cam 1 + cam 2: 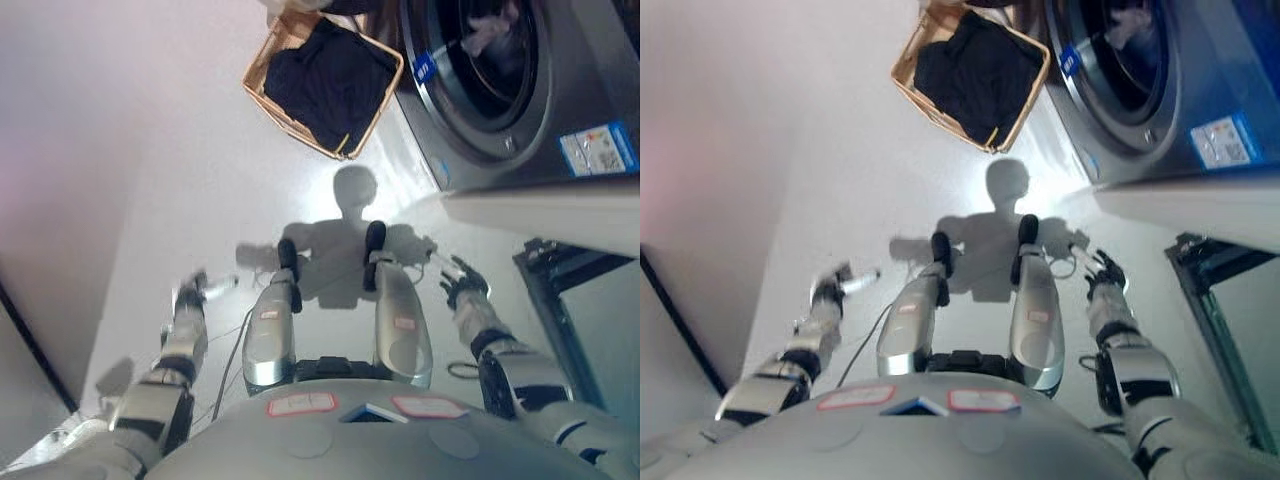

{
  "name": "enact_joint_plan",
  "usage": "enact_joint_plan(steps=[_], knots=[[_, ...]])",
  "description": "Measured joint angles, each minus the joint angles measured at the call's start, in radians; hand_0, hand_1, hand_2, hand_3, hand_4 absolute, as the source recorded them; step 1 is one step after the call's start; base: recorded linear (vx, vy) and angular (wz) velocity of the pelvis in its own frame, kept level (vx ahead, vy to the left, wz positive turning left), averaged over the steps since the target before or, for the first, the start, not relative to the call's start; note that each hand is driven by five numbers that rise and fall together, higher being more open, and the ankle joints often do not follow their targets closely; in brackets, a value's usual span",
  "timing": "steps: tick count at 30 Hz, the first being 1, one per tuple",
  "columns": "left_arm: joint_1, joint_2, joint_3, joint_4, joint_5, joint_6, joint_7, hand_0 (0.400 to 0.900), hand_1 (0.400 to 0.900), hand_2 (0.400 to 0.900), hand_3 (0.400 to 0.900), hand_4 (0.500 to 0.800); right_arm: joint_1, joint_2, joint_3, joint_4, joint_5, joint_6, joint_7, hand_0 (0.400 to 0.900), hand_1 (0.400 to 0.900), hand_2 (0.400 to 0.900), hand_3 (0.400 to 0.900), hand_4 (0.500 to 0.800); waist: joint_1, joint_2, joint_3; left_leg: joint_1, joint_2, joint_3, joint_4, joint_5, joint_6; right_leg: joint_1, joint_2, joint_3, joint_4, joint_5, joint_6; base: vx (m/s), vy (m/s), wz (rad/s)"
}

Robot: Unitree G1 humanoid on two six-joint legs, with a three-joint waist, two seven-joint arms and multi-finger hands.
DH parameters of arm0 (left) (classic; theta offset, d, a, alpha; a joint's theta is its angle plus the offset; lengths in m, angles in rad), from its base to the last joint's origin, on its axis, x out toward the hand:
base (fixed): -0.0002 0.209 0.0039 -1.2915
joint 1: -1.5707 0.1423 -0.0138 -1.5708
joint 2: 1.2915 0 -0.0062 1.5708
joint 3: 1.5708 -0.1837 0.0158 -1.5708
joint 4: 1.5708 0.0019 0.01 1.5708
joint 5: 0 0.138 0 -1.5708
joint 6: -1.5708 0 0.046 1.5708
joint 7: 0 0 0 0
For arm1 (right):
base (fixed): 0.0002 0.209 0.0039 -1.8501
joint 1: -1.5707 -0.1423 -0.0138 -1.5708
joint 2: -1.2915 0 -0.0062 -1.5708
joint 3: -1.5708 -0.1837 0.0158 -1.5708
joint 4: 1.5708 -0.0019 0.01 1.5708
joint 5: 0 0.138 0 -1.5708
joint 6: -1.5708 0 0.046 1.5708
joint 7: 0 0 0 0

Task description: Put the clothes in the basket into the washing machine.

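A woven basket (268, 62) stands on the pale floor at the top centre, filled with dark clothes (335, 80). To its right is the grey washing machine (520, 120) with its round drum opening (490, 55); a pale garment (487, 32) shows inside the drum. My left hand (195, 292) hangs low at the left, fingers relaxed and holding nothing. Low at the right, my right hand (462, 282) spreads its fingers and is empty too. Both hands are far from the basket.
A pale wall (70, 150) runs along the left side. A white surface (545, 205) juts out below the machine, with a dark metal frame (570, 290) under it at the right. Bare floor (220, 190) lies between me and the basket.
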State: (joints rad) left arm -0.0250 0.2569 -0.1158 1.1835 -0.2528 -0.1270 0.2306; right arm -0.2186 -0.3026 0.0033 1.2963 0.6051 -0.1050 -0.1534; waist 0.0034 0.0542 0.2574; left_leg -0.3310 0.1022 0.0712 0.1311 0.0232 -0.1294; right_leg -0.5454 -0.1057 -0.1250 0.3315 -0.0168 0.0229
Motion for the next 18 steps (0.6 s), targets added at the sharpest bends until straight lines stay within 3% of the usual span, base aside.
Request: enact_joint_plan(steps=[2, 9, 13, 18], knots=[[0.027, -0.014, -0.009, 0.040, 0.022, 0.015, -0.001, 0.900, 0.900, 0.900, 0.900, 0.800, 0.023, 0.004, -0.001, 0.002, -0.025, -0.003, 0.002, 0.900, 0.900, 0.900, 0.900, 0.800, -0.004, -0.012, -0.005, 0.069, 0.001, 0.003, -0.034, 0.003, 0.005, 0.066, 0.007, 0.002, -0.030, 0.002, 0.003, 0.08, 0.007, -0.17], [0.001, -0.026, -0.085, 0.060, 0.111, 0.033, -0.055, 0.900, 0.900, 0.900, 0.900, 0.800, 0.125, 0.028, 0.017, 0.009, -0.130, 0.005, 0.031, 0.900, 0.900, 0.900, 0.900, 0.800, -0.048, -0.058, -0.186, 0.212, 0.004, 0.047, -0.108, -0.006, 0.026, 0.222, 0.015, 0.020, -0.185, 0.057, 0.025, 0.08, 0.015, -0.26], [-0.004, -0.048, -0.131, 0.032, 0.156, 0.029, -0.099, 0.900, 0.900, 0.900, 0.900, 0.800, 0.186, 0.032, 0.023, 0.007, -0.165, 0.020, 0.047, 0.900, 0.900, 0.900, 0.900, 0.800, -0.083, -0.048, -0.235, 0.300, -0.004, 0.079, -0.139, -0.018, 0.043, 0.324, 0.017, 0.037, -0.270, 0.087, 0.047, 0.09, 0.026, -0.18], [0.026, -0.055, -0.163, -0.017, 0.175, 0.041, -0.136, 0.900, 0.900, 0.900, 0.900, 0.800, 0.248, 0.036, 0.022, 0.044, -0.208, 0.060, 0.061, 0.900, 0.900, 0.900, 0.900, 0.800, -0.087, -0.022, -0.248, 0.376, -0.009, 0.090, -0.165, -0.031, 0.062, 0.412, 0.016, 0.055, -0.337, 0.104, 0.053, 0.08, 0.021, -0.03]])
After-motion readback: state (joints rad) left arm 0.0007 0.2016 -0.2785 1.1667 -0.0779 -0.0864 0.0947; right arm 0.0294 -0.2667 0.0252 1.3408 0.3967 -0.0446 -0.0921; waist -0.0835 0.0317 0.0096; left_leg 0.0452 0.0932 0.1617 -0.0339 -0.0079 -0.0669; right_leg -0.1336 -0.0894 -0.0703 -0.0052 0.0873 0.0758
